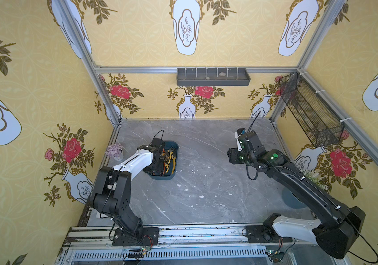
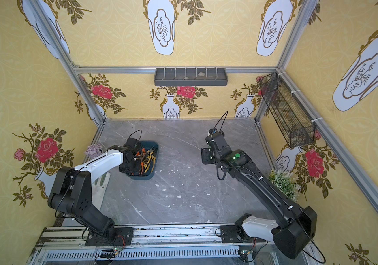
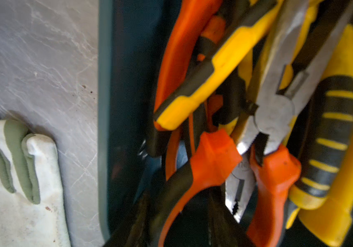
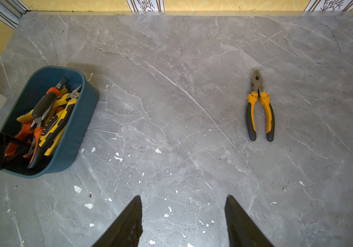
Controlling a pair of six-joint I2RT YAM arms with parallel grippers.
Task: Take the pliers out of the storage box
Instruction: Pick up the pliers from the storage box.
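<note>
left gripper point(image 2: 134, 160) sat low in the storage box point(image 4: 81, 119) over the heap of pliers point(image 4: 49, 119); jaws about half open, couldn't tell if moving. right gripper point(image 4: 183, 198) hung above the table point(image 4: 171, 85), jaws wide, holding nothing. one yellow-handled pair point(image 4: 260, 107) lay on the table, well apart from the box.

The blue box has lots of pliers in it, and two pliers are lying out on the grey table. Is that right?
Not quite. Only one pair of pliers lies out on the grey table, not two. The right wrist view shows it alone, well apart from the blue box. The box does hold lots of pliers.
</note>
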